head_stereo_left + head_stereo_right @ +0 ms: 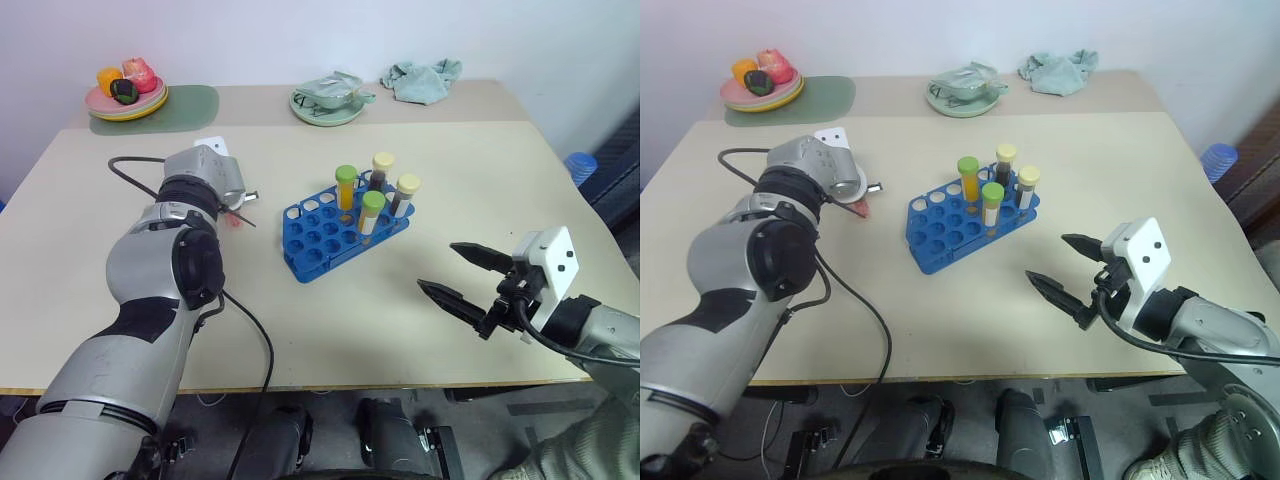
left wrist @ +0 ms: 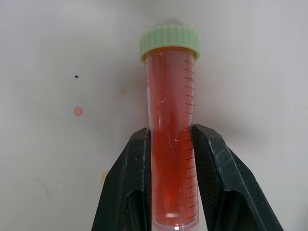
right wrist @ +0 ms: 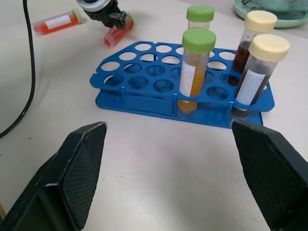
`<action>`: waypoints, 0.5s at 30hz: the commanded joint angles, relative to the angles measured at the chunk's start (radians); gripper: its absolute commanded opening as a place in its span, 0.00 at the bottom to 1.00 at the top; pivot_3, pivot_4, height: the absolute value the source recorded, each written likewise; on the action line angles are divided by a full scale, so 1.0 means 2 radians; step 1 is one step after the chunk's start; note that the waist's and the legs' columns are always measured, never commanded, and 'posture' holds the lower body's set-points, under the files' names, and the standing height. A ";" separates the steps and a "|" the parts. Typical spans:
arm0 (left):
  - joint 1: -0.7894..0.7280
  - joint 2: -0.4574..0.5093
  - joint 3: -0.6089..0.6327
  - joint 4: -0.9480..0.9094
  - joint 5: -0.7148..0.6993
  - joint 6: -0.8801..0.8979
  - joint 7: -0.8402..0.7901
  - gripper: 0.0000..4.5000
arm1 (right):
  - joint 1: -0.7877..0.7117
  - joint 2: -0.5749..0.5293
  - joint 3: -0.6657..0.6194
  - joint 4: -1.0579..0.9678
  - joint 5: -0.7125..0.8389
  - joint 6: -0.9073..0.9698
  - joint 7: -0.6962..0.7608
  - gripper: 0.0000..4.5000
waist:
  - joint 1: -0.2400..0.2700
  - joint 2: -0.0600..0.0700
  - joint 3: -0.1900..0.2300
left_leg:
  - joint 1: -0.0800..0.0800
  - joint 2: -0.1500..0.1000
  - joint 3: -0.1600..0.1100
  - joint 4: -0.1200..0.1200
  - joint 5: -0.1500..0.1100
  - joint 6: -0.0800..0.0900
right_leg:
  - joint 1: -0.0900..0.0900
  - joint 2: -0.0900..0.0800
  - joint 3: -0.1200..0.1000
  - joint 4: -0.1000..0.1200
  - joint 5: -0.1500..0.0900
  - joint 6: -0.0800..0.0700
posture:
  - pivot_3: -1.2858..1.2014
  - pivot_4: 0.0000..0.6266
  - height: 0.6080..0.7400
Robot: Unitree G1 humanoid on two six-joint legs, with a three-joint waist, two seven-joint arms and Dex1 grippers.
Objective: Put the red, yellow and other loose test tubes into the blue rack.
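At the lower right of the head view, nearest of all, the right gripper (image 1: 462, 272) hangs well above the cream table (image 1: 420, 180) with its two black fingers spread wide apart and nothing between them. A bit farther in, near the middle of the picture, the blue rack (image 1: 345, 233) sits on the table at a slant. Four capped tubes stand upright in its holes at the end toward the upper right: a yellow-orange tube with a green cap (image 1: 346, 190), a second green-capped tube (image 1: 372, 213) nearer the camera, and two dark brown tubes with cream caps (image 1: 381, 172) (image 1: 404, 194). The rest of the holes hold nothing. Left of the rack, the left gripper (image 2: 171, 144) reaches down to the table with its two fingers squeezed together on a red tube with a green cap (image 2: 171, 139), which lies on the tabletop; they pinch it around its lower half. In the right wrist view, another red tube with a white label (image 3: 55, 22) lies flat on the table in the upper left corner, just past the left gripper. At the far edge of the table sit a stack of plates with toy food (image 1: 127, 97) on a green mat (image 1: 190, 104) at the upper left, a pale green dish (image 1: 325, 100) in the upper middle, and a crumpled green cloth (image 1: 422, 78) to its right.
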 commanded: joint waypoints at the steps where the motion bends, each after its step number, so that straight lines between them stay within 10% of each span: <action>1: 0.008 0.005 0.001 -0.004 -0.003 0.029 0.007 0.21 | -0.007 -0.004 -0.011 0.000 -0.006 -0.012 0.008 0.94 | 0.000 0.000 0.000 | 0.000 0.000 0.000 0.000 0.000 0.000 | 0.000 0.000 0.000 0.000 0.000 0.000 | 0.52 0.24 1.00; 6: 0.003 0.007 0.007 -0.015 -0.013 0.086 0.007 0.21 | -0.014 -0.006 -0.009 0.005 -0.011 -0.011 0.016 0.94 | 0.000 0.000 0.000 | 0.000 0.000 0.000 0.000 0.000 0.000 | 0.000 0.000 0.000 0.000 0.000 0.000 | 0.52 0.24 1.00; 13: 0.002 0.014 -0.016 -0.054 -0.009 0.171 -0.048 0.92 | -0.029 -0.004 -0.001 0.005 -0.011 -0.005 0.012 0.94 | 0.000 0.000 0.000 | 0.000 0.000 0.000 0.000 0.000 0.000 | 0.000 0.000 0.000 0.001 0.000 0.000 | 0.52 0.24 1.00; 15: 0.006 0.016 -0.013 -0.055 -0.008 0.158 -0.042 1.00 | -0.035 -0.003 0.003 0.007 -0.012 -0.004 0.012 0.94 | 0.000 0.000 0.000 | 0.000 0.000 0.000 0.001 0.000 0.000 | 0.000 0.000 0.000 0.003 0.000 0.000 | 0.52 0.24 1.00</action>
